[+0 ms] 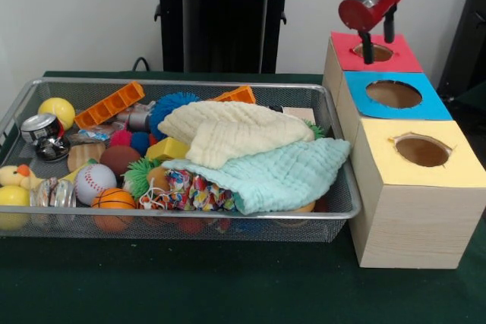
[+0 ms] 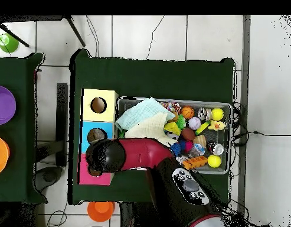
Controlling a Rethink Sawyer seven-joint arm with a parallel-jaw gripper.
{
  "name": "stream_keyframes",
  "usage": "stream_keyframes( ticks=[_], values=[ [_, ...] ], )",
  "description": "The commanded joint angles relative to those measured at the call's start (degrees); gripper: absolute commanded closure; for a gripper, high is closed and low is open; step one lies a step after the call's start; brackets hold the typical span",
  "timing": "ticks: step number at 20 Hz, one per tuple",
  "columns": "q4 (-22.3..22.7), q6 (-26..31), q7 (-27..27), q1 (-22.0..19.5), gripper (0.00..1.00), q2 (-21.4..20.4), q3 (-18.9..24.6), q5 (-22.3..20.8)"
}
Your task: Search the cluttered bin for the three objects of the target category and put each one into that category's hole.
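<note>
The silver wire-mesh bin (image 1: 182,82) stands left of the wooden boxes and is full of toys; it also shows in the overhead view (image 2: 171,101). I see no clear plastic container in it. A cream cloth (image 1: 235,133) and a mint cloth (image 1: 281,176) cover its middle and right. The blue-surround hole (image 1: 393,94) is the middle of three; it also shows in the overhead view (image 2: 96,135). My gripper (image 1: 377,42) hangs over the red-surround hole (image 1: 377,52), beyond the blue one. It is open and nothing shows between its fingers. In the overhead view the arm's head (image 2: 105,156) hides it.
The yellow-surround hole (image 1: 422,151) is the nearest one in the front view. In the bin lie a silver can (image 1: 41,127), a baseball (image 1: 94,182), a small basketball (image 1: 114,199), yellow balls (image 1: 58,111), orange blocks (image 1: 110,104) and a blue spiky ball (image 1: 168,105).
</note>
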Motion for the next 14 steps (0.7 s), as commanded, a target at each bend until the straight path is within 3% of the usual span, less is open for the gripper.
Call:
stream_keyframes(
  ticks=[1, 6, 14],
  values=[
    [-4.07, 1.94, 9.13, -0.75, 0.0, -1.46, -8.59, -5.87],
    [-3.53, 3.03, 5.37, -3.48, 0.0, -3.18, -8.37, -7.31],
    [-2.52, 6.18, -5.28, -13.36, 0.0, -5.18, -4.61, -11.82]
  ],
)
